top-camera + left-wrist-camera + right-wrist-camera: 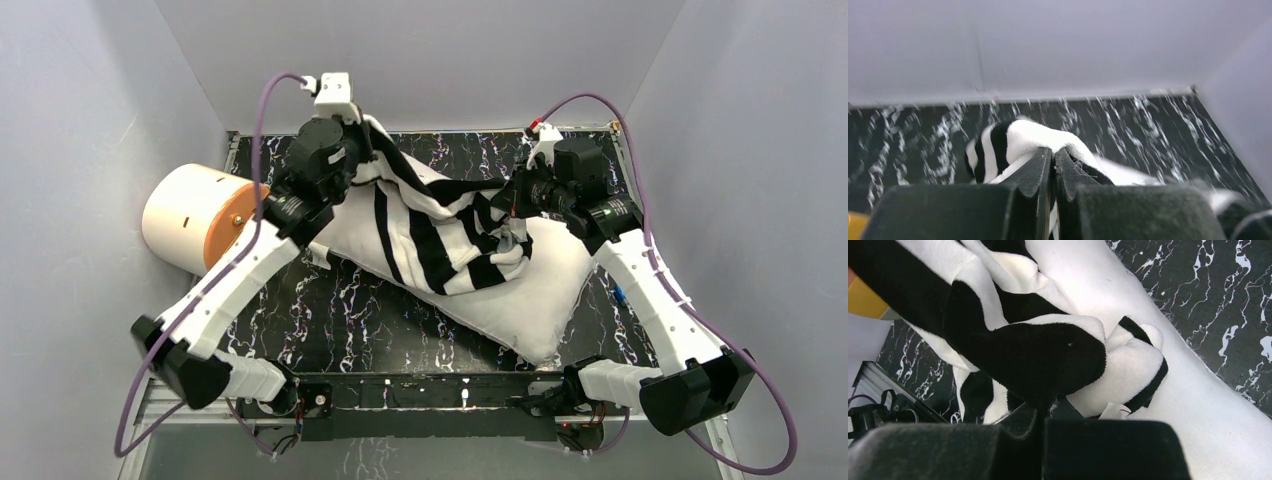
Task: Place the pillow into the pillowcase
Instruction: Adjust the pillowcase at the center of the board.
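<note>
Pillow: the plain white pillow point(520, 300) lies slantwise on the marbled tabletop point(340, 310). One corner points to the near right and the other end runs to the far left.

Pillowcase: the black-and-white striped pillowcase point(440, 235) is bunched in folds over the far half of the pillow. It is draped on top and round the far-left end. The pillow's near-right half is bare white.

Left gripper: the left gripper point(1054, 152) is at the pillow's far-left end. Its jaws are pressed nearly together on a raised fold of the pillowcase, and the fabric rises from the pillow to meet it. In the left wrist view the striped cloth curls over the fingertips.

Right gripper: the right gripper point(1045, 412) is at the pillow's far-right edge. It is clamped on a thick black-and-white fold of the pillowcase, which hangs out of the jaws over the pillow's white surface.

Cylinder: a cream cylinder with an orange face point(195, 220) lies on its side, left of the pillow and apart from it.

Arms: both arms reach from the near edge toward the pillow's far side, one at each end of the bunched cloth.
</note>
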